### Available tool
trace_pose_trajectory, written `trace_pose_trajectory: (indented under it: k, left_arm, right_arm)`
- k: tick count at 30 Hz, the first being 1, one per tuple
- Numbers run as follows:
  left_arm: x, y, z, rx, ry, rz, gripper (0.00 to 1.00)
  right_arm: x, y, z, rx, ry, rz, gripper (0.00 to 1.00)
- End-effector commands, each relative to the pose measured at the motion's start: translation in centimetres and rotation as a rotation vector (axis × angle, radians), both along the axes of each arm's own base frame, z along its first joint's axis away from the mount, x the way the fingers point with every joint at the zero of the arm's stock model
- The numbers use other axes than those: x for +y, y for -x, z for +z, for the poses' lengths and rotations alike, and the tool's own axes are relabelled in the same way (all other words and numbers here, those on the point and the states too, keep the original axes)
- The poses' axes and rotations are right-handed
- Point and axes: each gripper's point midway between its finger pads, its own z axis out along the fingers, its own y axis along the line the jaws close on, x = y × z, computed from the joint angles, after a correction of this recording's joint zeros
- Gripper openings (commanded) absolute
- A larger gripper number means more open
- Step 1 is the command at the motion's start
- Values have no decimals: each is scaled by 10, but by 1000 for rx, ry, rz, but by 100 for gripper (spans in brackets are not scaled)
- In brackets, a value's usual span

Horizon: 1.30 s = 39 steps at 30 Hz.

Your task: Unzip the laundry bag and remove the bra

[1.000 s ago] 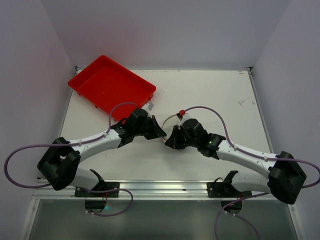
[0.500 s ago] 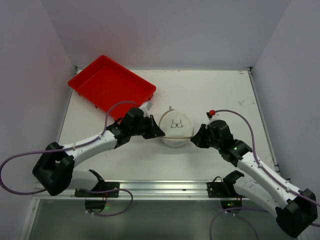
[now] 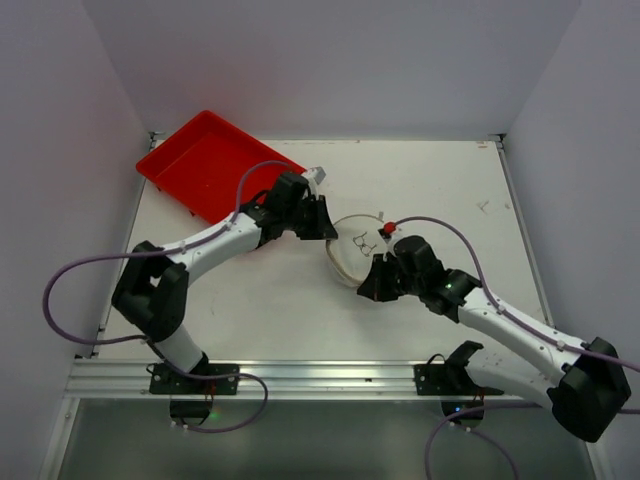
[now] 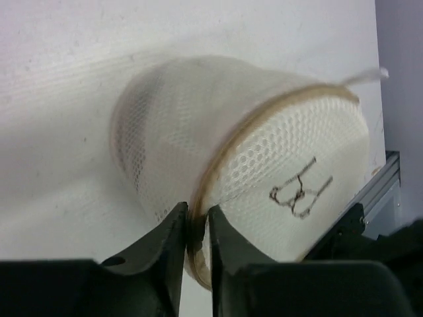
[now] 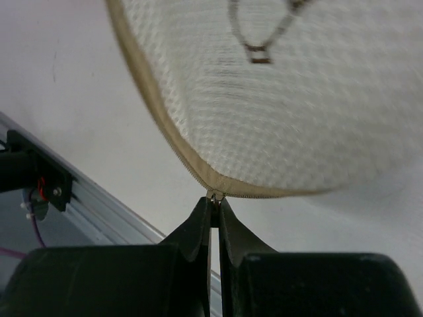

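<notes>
**Tug on a zipper:** The laundry bag (image 3: 352,252) is being held tipped on its side on the table (image 3: 450,190), stretched between two sets of fingers. Its tan rim band (image 4: 228,155) is being pinched between the nearly closed fingers of the left gripper (image 4: 195,221), with the mesh body bulging just beyond their tips. This is apparently being done so that the bag is anchored against a pull. At the opposite edge, the zipper pull (image 5: 214,195) is being clamped at the very tips of the right gripper (image 5: 213,206), whose fingers are being pressed tight together on it. The bag's round face, with its bra drawing (image 5: 264,33), is being presented directly above them. Whether any stretch of the zipper is open cannot be told, and no bra is being shown through the mesh. A red tray (image 3: 215,165) is being kept well behind the left fingers.
</notes>
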Motion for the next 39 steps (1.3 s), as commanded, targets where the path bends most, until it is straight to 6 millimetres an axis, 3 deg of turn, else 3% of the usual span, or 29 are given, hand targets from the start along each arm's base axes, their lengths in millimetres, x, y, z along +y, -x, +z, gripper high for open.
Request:
trace_pose_trajectory:
  k: [1, 4, 5, 6, 7, 8, 9, 10, 11, 12, 13, 14, 16, 22, 25, 26, 29, 34, 36, 38, 39]
  left_arm:
    - [-16, -31, 8, -21, 10, -5, 25]
    - [-27, -36, 27, -26, 81, 8, 48]
    - [-22, -32, 22, -14, 81, 25, 66]
    - [-16, -34, 26, -24, 89, 78, 76]
    - [-7, -30, 44, -60, 110, 111, 83]
    - [5, -22, 29, -36, 85, 145, 92]
    - [17, -21, 28, -40, 77, 217, 95]
    - [27, -16, 45, -75, 110, 253, 98]
    - [35, -4, 25, -51, 108, 276, 100]
    - [37, 6, 36, -51, 170, 286, 100]
    - [38, 13, 33, -37, 194, 282, 100]
    - [41, 25, 15, 6, 188, 282, 100]
    - [34, 40, 13, 38, 228, 252, 97]
    - [12, 49, 9, 50, 286, 235, 81]
    - [7, 47, 6, 58, 287, 236, 61]
    - [7, 47, 5, 59, 286, 238, 36]
    - [10, 48, 1, 59, 277, 250, 0]
    - [30, 57, -7, 51, 213, 258, 0]
    - [41, 64, -9, 43, 197, 256, 0]
    - [56, 79, -29, 86, 135, 254, 0]
    - [60, 83, -28, 68, 124, 233, 0]
  right_arm:
    - [47, -2, 35, -22, -132, 64, 0]
    - [65, -12, 46, -32, -164, 49, 0]
    - [67, -17, 48, -39, -167, 37, 0]
    - [70, -21, 50, -47, -172, 31, 0]
    - [74, -26, 55, -57, -174, 26, 0]
    - [75, -29, 57, -63, -177, 20, 0]
    - [77, -32, 59, -67, -179, 17, 0]
    - [79, -34, 58, -68, -177, 17, 0]
    - [81, -36, 59, -71, -180, 13, 0]
    - [82, -37, 58, -70, -179, 13, 0]
    - [83, -38, 58, -70, -180, 11, 0]
    - [84, -39, 56, -66, -178, 11, 0]
    - [88, -38, 56, -65, -188, 16, 0]
    - [98, -31, 49, -53, -166, 37, 0]
    - [97, -28, 46, -46, -155, 35, 0]
    - [96, -28, 46, -47, -154, 34, 0]
    - [87, -26, 45, -69, -125, 28, 0]
    - [50, -20, 28, -89, 20, -5, 0]
    - [22, -24, 26, -120, 92, -68, 0]
    - [-2, -26, 24, -134, 118, -124, 0]
    - [-24, -33, 19, -113, 143, -189, 0]
